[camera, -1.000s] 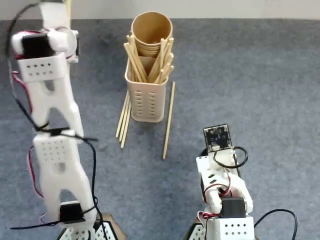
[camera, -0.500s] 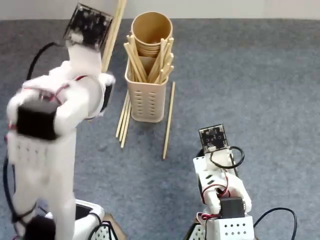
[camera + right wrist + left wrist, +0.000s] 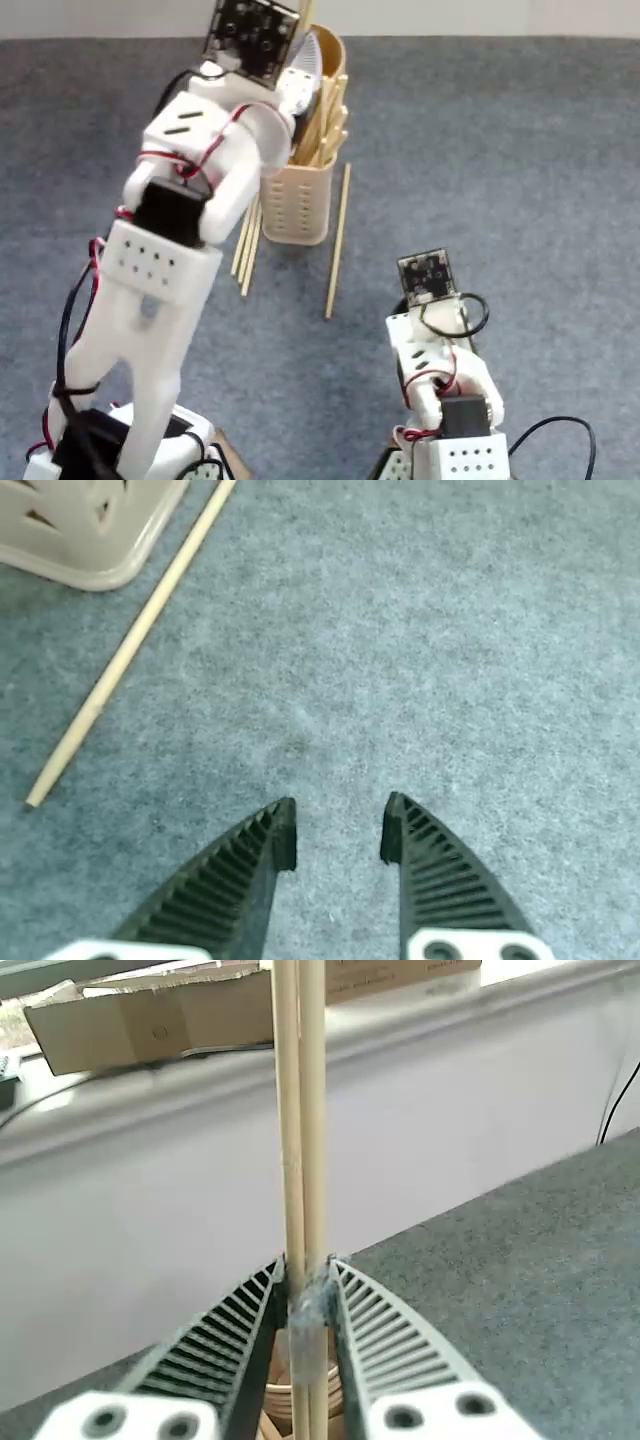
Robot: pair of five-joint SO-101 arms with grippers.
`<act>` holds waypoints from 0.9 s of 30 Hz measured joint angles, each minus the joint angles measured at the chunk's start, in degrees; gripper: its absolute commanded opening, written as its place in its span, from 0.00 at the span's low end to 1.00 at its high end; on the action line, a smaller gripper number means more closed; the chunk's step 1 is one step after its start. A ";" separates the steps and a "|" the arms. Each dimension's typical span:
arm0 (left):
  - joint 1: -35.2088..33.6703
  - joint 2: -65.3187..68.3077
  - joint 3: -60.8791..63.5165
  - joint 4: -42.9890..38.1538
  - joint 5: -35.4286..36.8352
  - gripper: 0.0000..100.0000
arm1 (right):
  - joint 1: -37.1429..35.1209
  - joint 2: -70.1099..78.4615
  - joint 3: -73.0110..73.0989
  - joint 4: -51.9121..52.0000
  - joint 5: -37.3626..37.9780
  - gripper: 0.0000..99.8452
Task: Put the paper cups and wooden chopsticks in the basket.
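Starting nearest the arm bases, the right tool [image 3: 338, 815] is seen parted a little, with nothing held, over the grey carpet-like table [image 3: 500, 150]. Just beyond it, a single pale wooden chopstick [image 3: 338, 240] is found lying on the table beside the beige perforated plastic basket [image 3: 295, 205]. A few more loose wooden sticks [image 3: 246, 250] are seen along the basket's other side. The basket is already stocked with many chopsticks, and stacked brown paper cups [image 3: 333, 55] are seated at its far end. Above it, the left tool [image 3: 306, 1268] is closed on a held pair of wooden chopsticks [image 3: 300, 1110], kept upright. The cups are judged done; the held pair and the loose sticks remain. On the brown cardboard box [image 3: 150, 1020] beyond the table, no print can be read.
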 measured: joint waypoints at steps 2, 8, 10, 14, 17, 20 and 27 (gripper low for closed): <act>-0.09 0.44 2.90 -3.08 0.00 0.00 | 0.00 0.00 0.00 0.00 0.00 0.15; 0.18 0.62 11.60 -9.41 2.90 0.07 | 0.00 0.00 0.00 0.00 0.00 0.15; 0.18 0.62 13.19 -10.46 3.34 0.09 | 0.00 0.00 0.00 0.00 0.00 0.15; -0.79 0.62 13.80 -10.81 3.60 0.09 | 0.00 0.00 0.00 0.00 0.00 0.15; -1.85 0.62 13.80 -10.99 3.60 0.10 | 0.00 0.00 0.00 0.00 0.00 0.15; -2.37 0.62 13.80 -10.99 3.60 0.10 | 0.00 0.00 0.00 0.00 0.00 0.15; -2.37 0.62 13.80 -10.99 3.60 0.17 | 0.00 0.00 0.00 0.00 0.00 0.15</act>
